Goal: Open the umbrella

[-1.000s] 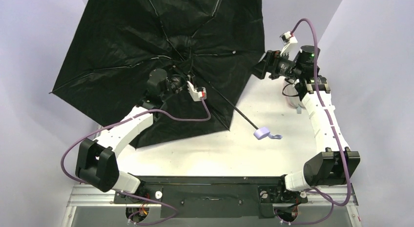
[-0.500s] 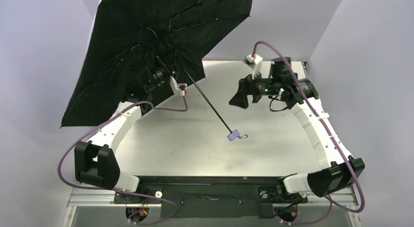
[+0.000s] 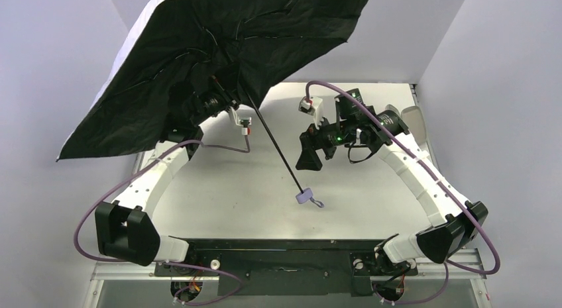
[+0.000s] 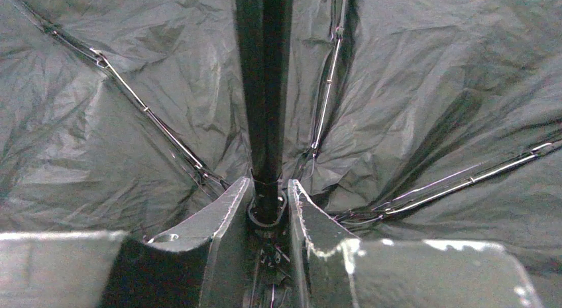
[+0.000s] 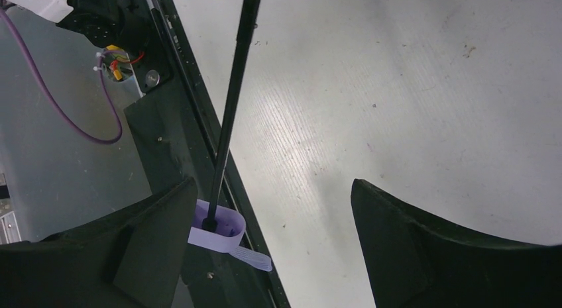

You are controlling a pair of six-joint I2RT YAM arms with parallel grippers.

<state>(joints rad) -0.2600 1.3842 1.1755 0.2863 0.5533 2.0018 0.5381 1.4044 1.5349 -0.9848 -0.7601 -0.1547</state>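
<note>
The umbrella [image 3: 199, 63] is spread open, its black underside facing the camera and a pale edge showing at the upper left. My left gripper [image 3: 222, 101] is under the canopy, shut on the thin black shaft [image 4: 265, 89] by the rib hub, a finger on each side [image 4: 268, 187]. The shaft [image 3: 275, 146] slants down to the small lavender handle [image 3: 303, 197], which hangs above the table with its strap. My right gripper [image 3: 309, 153] is open just right of the shaft. In the right wrist view the shaft [image 5: 232, 102] and handle [image 5: 222, 227] sit beside its left finger, gripper [image 5: 275, 185] holding nothing.
A pale oval case [image 3: 413, 117] lies at the table's right edge behind the right arm. The white table [image 3: 371, 195] is bounded by lavender walls on three sides. The black base bar [image 3: 285, 245] runs along the near edge.
The canopy has swung up and left with the left arm, and the handle has travelled left and nearer. The right arm has moved left and down towards the shaft, jaws still open.
</note>
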